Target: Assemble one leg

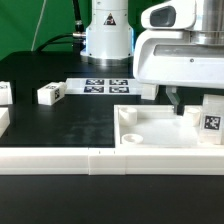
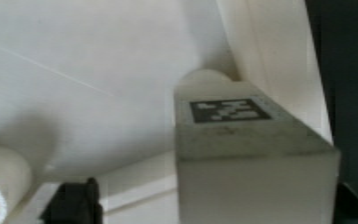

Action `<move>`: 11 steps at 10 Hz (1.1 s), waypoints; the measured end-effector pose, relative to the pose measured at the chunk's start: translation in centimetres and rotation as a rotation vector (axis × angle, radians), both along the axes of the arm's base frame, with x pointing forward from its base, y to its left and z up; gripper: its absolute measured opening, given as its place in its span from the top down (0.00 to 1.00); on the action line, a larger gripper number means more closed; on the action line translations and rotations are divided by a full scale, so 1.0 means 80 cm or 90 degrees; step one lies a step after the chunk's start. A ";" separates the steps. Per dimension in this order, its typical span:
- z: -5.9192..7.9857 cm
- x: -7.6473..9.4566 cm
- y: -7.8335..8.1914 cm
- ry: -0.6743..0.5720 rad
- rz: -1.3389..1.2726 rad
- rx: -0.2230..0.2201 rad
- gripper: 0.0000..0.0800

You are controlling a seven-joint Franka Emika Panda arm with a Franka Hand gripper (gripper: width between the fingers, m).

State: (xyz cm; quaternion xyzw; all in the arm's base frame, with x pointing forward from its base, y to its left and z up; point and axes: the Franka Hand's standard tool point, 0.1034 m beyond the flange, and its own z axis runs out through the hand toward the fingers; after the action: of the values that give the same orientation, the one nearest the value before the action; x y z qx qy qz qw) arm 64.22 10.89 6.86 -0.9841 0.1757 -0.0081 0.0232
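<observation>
Currently the black surface is carrying the white tray-like top. Over the top's far corner the pincer is closing around the leg, tag facing outward. Risk: leg tilting off the corner hole, jamming or slipping in the grip.

A green backdrop is seen across the upper left of the frame. A black tabletop fills the middle, evenly lit.

A marker board lies flat on the black table behind a white tray-like top.
</observation>
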 end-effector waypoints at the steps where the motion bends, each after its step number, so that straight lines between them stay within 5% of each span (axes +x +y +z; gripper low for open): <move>1: 0.000 0.000 0.000 0.000 -0.007 0.000 0.42; 2: 0.000 0.000 0.000 0.001 -0.022 0.001 0.42; 3: 0.000 0.000 0.000 0.001 -0.022 0.000 0.64; 11: -0.001 0.000 -0.003 0.015 -0.445 0.013 0.64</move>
State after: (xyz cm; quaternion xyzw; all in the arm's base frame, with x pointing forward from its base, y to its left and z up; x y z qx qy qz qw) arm 64.23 10.64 6.74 -0.8642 0.5024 -0.0023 0.0272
